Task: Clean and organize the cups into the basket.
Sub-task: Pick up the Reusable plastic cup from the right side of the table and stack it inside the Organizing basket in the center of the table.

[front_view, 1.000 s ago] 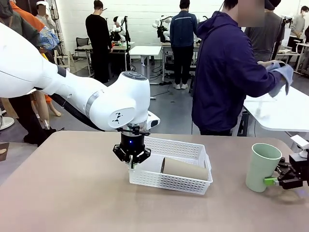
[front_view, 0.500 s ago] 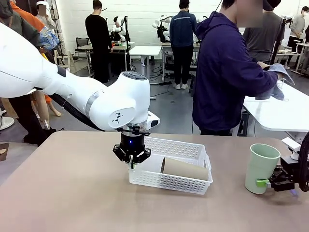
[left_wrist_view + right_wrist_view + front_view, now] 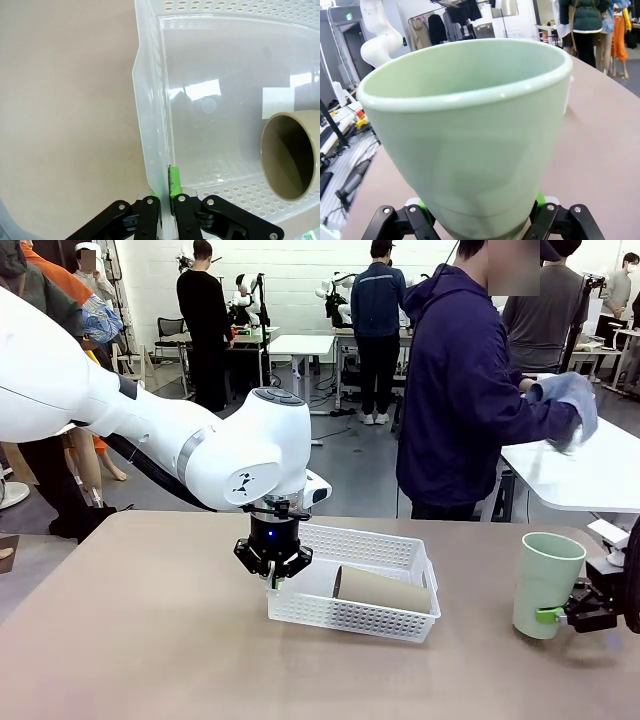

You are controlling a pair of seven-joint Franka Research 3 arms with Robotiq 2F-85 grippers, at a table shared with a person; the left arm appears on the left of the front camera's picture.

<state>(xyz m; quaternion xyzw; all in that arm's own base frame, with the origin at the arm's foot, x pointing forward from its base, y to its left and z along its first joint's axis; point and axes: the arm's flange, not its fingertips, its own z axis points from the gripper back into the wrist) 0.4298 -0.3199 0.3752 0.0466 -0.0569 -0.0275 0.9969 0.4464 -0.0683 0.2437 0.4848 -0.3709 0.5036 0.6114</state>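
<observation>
Left gripper (image 3: 167,192) was nearly closed, its green pads (image 3: 174,181) pinching the left end wall of the white basket (image 3: 352,623) at mid-table (image 3: 150,640). One brown cup (image 3: 385,590) lay on its side inside, mouth toward that gripper but apart from it. Right gripper (image 3: 552,616) clamped the foot of the upright green cup (image 3: 470,130), well apart from the basket. Whether that cup's base touched the table could not be told.

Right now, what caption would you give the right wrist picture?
Right gripper pinches the base of the upright mint-green cup.
</observation>
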